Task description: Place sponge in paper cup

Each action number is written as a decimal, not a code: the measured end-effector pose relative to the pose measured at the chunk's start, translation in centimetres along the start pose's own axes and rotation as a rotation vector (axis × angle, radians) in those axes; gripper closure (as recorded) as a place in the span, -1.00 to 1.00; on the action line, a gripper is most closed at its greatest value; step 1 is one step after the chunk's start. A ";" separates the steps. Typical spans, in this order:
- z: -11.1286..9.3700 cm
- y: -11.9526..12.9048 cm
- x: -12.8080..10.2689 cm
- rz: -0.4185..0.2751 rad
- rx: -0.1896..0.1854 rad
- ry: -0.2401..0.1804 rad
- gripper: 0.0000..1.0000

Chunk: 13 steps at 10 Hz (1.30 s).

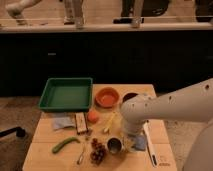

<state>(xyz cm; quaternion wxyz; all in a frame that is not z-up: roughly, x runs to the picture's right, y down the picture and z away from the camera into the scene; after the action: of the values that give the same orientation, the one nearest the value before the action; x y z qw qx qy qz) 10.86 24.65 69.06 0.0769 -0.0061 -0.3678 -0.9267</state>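
One gripper (131,136) hangs just right of the metal cup (115,145); open or closed, I cannot tell. The sponge (140,143) lies just beyond it, right of the table's middle.

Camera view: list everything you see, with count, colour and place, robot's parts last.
table: one, wooden, centre
tray: one, green, rear left
bowl: one, orange, right of tray
cloth: one, pale blue, before tray
packet: one, brown, beside cloth
fruit: one, orange, table middle
vegetable: one, green, front left
grapes: one bunch, dark red, front middle
metal cup: one, dark, front middle
sponge: one, blue-grey, right of metal cup
arm: one, white, from right
gripper: one, colour unclear, at sponge
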 end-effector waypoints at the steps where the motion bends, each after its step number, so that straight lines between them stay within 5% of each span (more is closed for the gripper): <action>1: 0.0 0.0 0.0 0.000 0.000 0.000 0.15; 5: 0.0 0.0 0.0 0.000 0.000 0.000 -0.55; 13: 0.1 0.0 0.0 0.000 0.002 -0.001 -0.60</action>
<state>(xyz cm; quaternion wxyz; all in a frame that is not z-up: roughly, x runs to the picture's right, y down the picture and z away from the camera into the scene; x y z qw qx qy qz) 10.88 24.71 69.08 0.0768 -0.0065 -0.3686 -0.9264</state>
